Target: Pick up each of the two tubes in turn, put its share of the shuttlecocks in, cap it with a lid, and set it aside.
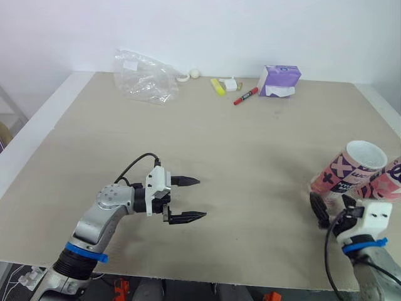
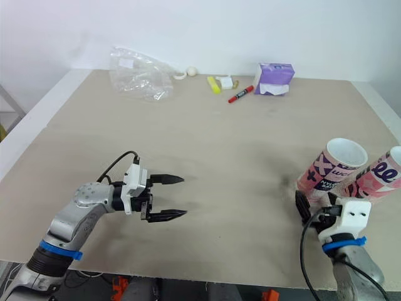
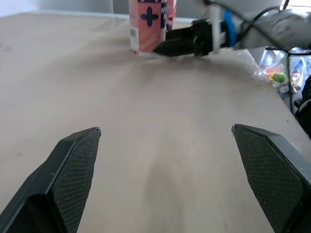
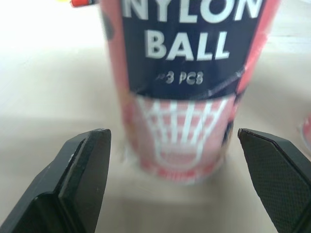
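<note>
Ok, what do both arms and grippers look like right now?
The left arm and right arm are silver-grey, each with a blue band and a looping black cable. The left gripper and right gripper each have a white wrist block and two black, pointed jaws with cross-hatched inner faces.

2 tubes (image 1: 348,168) side by side on table (image 1: 250,157), right | right pincer (image 2: 316,208) before them | left pincer (image 1: 202,199) front-left | bag (image 1: 145,76) far edge

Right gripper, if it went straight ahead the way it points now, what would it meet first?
Probably the nearer pink tube: it stands right ahead of the right gripper, lined up between its open fingers.
</note>
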Action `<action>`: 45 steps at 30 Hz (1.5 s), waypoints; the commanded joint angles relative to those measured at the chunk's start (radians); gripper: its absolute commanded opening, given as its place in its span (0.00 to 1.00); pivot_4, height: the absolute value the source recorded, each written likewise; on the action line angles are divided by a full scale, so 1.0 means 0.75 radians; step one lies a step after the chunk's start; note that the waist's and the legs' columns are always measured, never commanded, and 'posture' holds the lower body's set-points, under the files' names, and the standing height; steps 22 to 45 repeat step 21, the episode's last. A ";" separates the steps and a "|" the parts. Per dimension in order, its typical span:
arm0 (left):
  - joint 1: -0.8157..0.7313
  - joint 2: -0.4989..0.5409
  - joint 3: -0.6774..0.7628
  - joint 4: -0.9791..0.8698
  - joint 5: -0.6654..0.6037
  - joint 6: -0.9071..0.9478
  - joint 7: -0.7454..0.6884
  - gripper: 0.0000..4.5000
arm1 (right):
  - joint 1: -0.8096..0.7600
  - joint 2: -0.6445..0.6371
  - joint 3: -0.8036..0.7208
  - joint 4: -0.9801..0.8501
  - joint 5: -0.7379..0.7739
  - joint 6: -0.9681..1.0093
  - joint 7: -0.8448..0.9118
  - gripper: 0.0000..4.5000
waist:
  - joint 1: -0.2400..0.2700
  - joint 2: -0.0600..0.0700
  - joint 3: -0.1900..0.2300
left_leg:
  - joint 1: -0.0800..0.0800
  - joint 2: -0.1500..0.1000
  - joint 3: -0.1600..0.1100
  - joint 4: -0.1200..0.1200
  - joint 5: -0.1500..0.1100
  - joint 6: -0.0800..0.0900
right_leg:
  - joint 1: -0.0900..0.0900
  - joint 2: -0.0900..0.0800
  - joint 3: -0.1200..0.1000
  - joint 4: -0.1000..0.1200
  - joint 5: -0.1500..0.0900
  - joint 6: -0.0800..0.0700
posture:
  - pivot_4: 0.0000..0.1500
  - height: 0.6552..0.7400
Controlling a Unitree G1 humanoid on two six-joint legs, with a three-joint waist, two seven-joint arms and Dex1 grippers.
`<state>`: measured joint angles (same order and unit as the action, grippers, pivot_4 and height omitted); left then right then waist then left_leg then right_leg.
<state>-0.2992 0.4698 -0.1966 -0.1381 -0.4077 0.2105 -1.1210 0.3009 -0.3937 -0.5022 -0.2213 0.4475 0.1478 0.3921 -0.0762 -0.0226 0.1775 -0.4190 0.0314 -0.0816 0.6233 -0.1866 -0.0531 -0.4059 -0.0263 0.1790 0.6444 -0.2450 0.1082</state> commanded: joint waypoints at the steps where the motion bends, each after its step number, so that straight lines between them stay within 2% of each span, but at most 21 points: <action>1: -0.026 0.004 0.021 0.034 0.034 -0.052 0.011 1.00 | 0.127 -0.014 -0.081 -0.102 0.027 -0.034 0.063 0.99 | 0.001 0.000 0.000 | 0.000 0.000 0.000 0.000 0.000 0.000 | 0.000 0.000 0.000 0.000 0.000 0.000 | 1.00 1.00; 5: -0.040 0.007 0.030 0.072 0.064 -0.080 0.025 1.00 | 0.237 -0.061 -0.089 -0.133 0.017 -0.089 0.180 0.99 | -0.001 0.000 0.000 | 0.000 0.000 0.001 0.000 0.000 0.000 | -0.001 -0.001 0.000 0.000 0.000 0.000 | 1.00 1.00; 8: -0.044 0.023 0.043 0.104 0.103 -0.093 0.058 1.00 | 0.260 -0.144 -0.015 -0.186 0.018 -0.181 0.376 0.99 | -0.006 0.001 -0.001 | 0.001 0.000 0.002 0.000 0.000 0.000 | -0.001 -0.001 0.000 0.000 0.000 -0.001 | 1.00 1.00; 15: -0.020 0.079 0.057 0.107 0.137 -0.126 0.058 1.00 | 0.069 -0.256 0.210 -0.212 0.048 -0.185 0.620 0.99 | -0.011 0.000 0.000 | 0.004 0.001 0.003 0.000 0.000 0.000 | 0.001 0.000 0.000 0.000 0.002 -0.002 | 1.00 1.00; 21: -0.020 0.114 0.086 0.121 0.159 -0.166 0.078 1.00 | -0.169 -0.337 0.353 -0.058 0.039 -0.169 0.782 0.99 | -0.006 -0.002 0.001 | 0.003 0.001 0.003 -0.001 0.000 0.000 | 0.001 0.000 0.000 0.000 0.001 -0.002 | 1.00 1.00; 45: -0.020 0.114 0.086 0.121 0.159 -0.166 0.078 1.00 | -0.169 -0.337 0.353 -0.058 0.039 -0.169 0.782 0.99 | -0.006 -0.002 0.001 | 0.003 0.001 0.003 -0.001 0.000 0.000 | 0.001 0.000 0.000 0.000 0.001 -0.002 | 1.00 1.00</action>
